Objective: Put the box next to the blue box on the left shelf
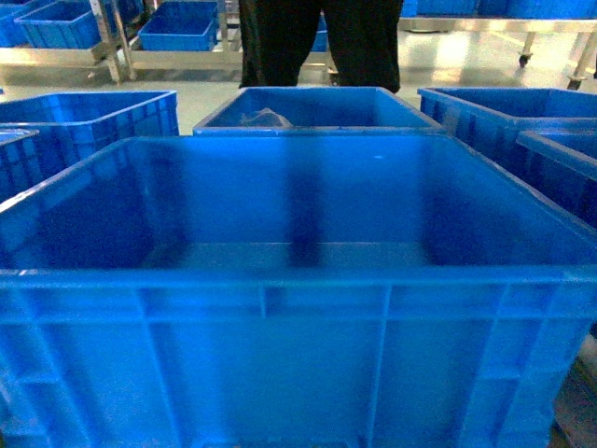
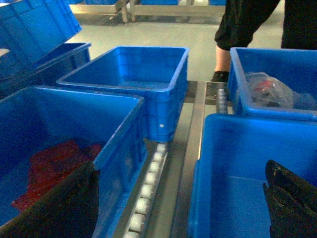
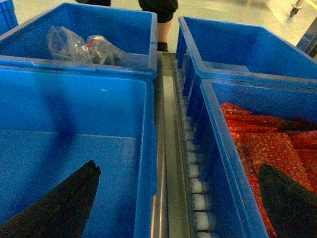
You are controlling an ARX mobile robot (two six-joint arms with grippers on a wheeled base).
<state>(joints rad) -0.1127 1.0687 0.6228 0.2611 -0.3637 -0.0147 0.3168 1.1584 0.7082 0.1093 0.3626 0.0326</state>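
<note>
The box [image 1: 298, 355], a large bright-blue crate with ribbed walls, fills the front of the head view and is empty. No gripper shows in that view. In the left wrist view my left gripper [image 2: 181, 168] is open wide: one finger hangs inside the box [image 2: 233, 198], the other over the neighbouring crate. My right gripper [image 3: 178, 168] is also open wide and straddles the opposite wall of the box [image 3: 74, 129]. Nothing is held. Far back left, a metal shelf [image 1: 107, 51] carries blue boxes [image 1: 61, 23].
Crates with red bubble wrap [image 2: 54, 163] [image 3: 267, 139] flank the box on both sides across roller rails [image 2: 148, 183] [image 3: 195, 183]. A crate holding a plastic bag [image 1: 266, 119] [image 3: 84, 44] stands behind. A person in black [image 1: 317, 42] stands beyond it.
</note>
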